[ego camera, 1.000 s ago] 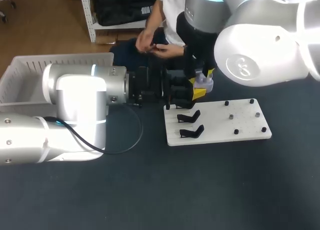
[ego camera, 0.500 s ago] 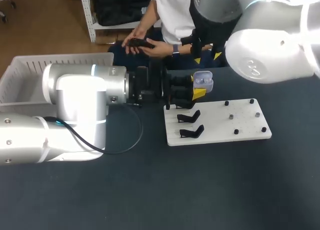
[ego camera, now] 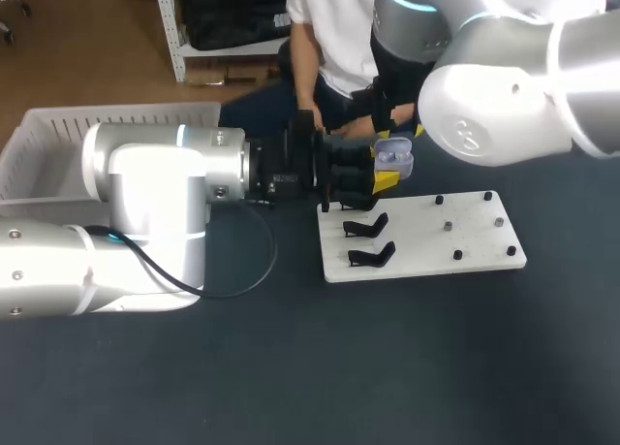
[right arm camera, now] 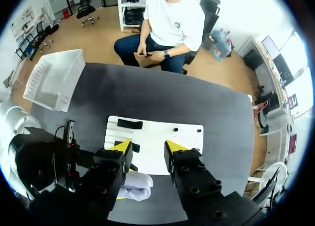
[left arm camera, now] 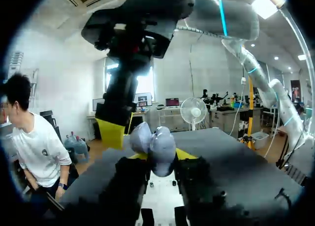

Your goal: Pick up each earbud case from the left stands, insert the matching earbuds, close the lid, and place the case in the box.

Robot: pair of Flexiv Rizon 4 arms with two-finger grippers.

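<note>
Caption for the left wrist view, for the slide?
Left gripper holds the open earbud case by the white board, right arm close overhead.

The right arm (ego camera: 484, 115) hangs just over the case (ego camera: 392, 157), barring the way from above. Stands (ego camera: 369, 228) crowd the board's (ego camera: 465, 241) left; the near table (ego camera: 407, 367) lies open.

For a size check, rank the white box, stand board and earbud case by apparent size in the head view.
1 and 2, order unsure: stand board and white box, much of it hidden by the left arm.
3: earbud case, smallest.
</note>
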